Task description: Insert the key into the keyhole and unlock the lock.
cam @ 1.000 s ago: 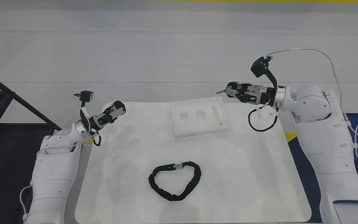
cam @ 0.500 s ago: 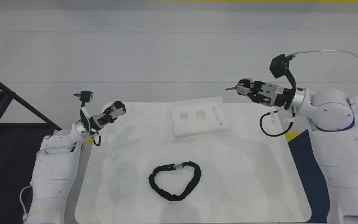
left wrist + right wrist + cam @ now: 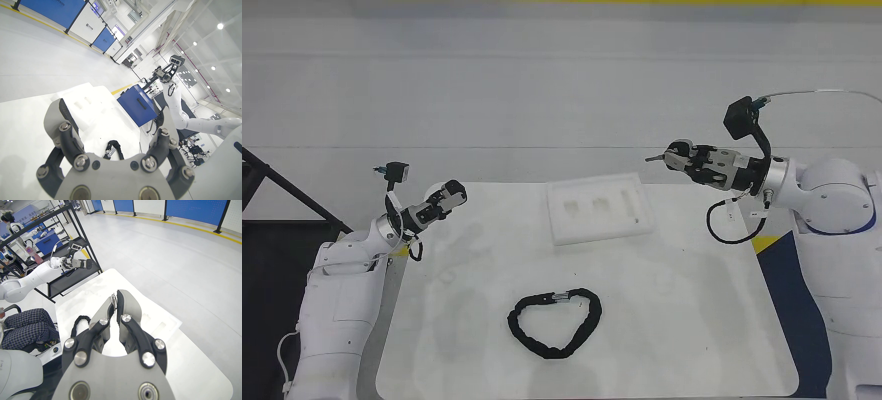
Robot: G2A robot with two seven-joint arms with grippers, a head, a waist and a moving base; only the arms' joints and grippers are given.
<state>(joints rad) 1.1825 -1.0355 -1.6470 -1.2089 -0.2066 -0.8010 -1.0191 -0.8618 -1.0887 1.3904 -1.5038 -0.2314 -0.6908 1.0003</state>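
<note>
Right pincer (image 3: 115,300) pinching key (image 3: 113,297), left pincer (image 3: 113,108) spread, chain lock (image 3: 560,297) on table (image 3: 692,300)

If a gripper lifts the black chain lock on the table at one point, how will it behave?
Probably floppy: the chain lock lies in a curved loop, so it would likely sag. Its cloth-like cover seems grippy, not slippery. The metal end may swing.

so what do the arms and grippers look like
The left arm and right arm have smooth white shells; a black cable loops at the right wrist. The left gripper and right gripper have grey fingers, black ribbed pads, black linkages.
</note>
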